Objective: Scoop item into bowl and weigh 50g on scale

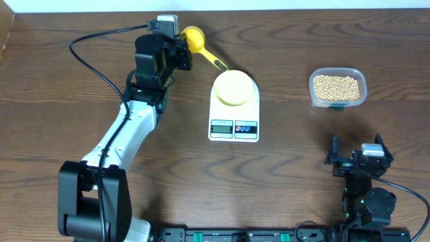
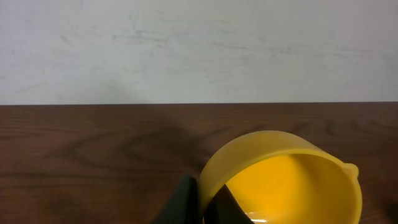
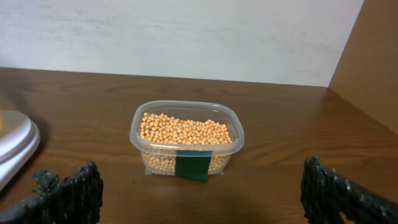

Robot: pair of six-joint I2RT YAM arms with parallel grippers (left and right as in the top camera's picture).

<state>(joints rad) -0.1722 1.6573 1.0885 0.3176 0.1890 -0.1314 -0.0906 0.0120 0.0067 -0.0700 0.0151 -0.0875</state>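
Left gripper (image 1: 180,46) at far table edge, fingers pressed together, pinching rim of yellow scoop (image 1: 192,37). Scoop handle points diagonally toward scale (image 1: 234,128). Cream bowl (image 1: 234,87) sits on scale, no beans visible inside. Soybeans (image 1: 337,85) in clear tub (image 1: 312,87), well right of scale, far from scoop. Right gripper (image 1: 357,153) spread wide, empty, facing tub; nearer arm. Scoop likely must cross over scale to reach tub.

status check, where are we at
Left gripper shut on scoop rim, right gripper open. Beans in tub, bowl empty on scale. Nothing between tub and scale.
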